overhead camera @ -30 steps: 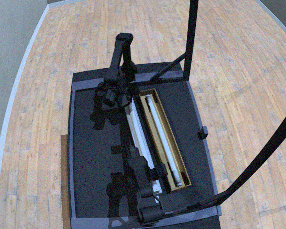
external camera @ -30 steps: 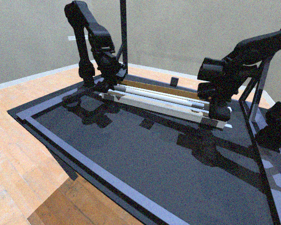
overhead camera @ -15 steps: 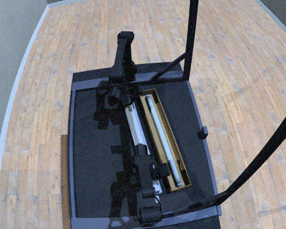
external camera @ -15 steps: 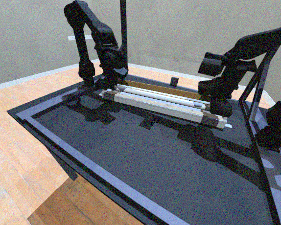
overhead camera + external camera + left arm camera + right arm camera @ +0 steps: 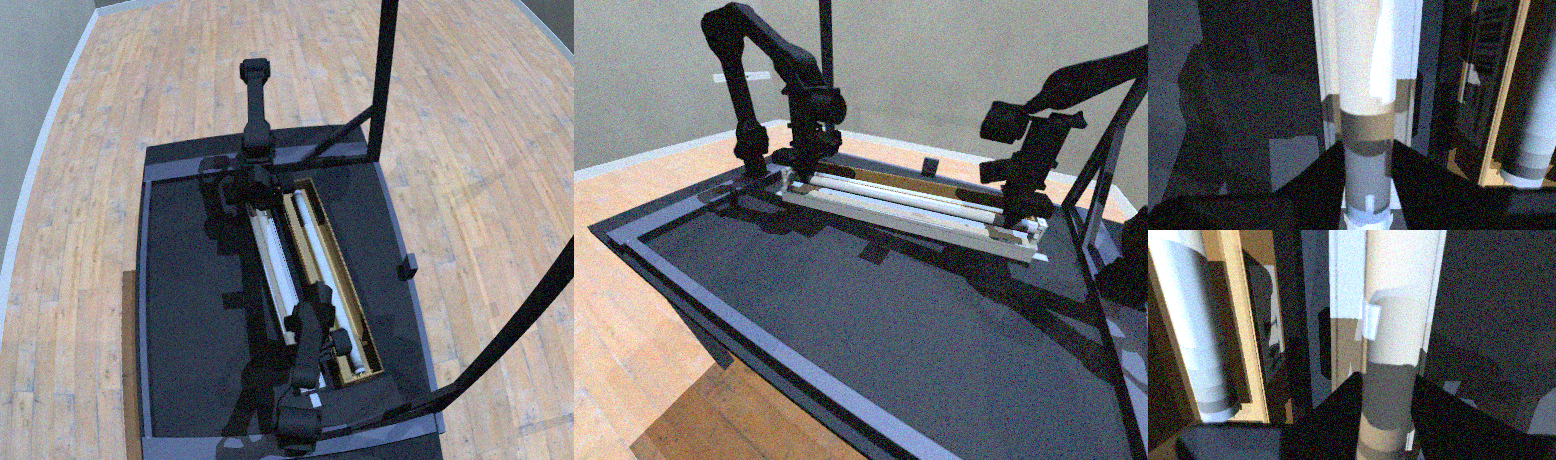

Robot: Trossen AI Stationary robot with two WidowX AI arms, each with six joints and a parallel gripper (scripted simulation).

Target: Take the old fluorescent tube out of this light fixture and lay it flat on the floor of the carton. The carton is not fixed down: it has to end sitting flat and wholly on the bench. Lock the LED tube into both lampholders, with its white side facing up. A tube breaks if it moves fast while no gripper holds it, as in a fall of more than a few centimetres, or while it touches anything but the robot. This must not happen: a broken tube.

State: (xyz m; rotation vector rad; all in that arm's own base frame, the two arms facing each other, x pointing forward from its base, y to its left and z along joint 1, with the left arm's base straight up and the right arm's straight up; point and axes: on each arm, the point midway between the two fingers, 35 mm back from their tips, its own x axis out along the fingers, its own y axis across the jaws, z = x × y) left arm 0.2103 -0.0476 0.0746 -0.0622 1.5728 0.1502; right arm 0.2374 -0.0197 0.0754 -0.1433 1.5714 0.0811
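Note:
The LED tube lies lengthwise over the pale fixture, at lampholder height. My left gripper is shut on it near one end. My right gripper is shut on it near the other end. The lampholders stand just beyond the grippers; whether the pins sit in them is hidden. The upper side looks whitish. The old tube lies in the open carton.
The carton stands close beside the fixture, roughly parallel, with a narrow gap between. Small dark blocks show on either side of the bench. Frame posts rise at the bench edge.

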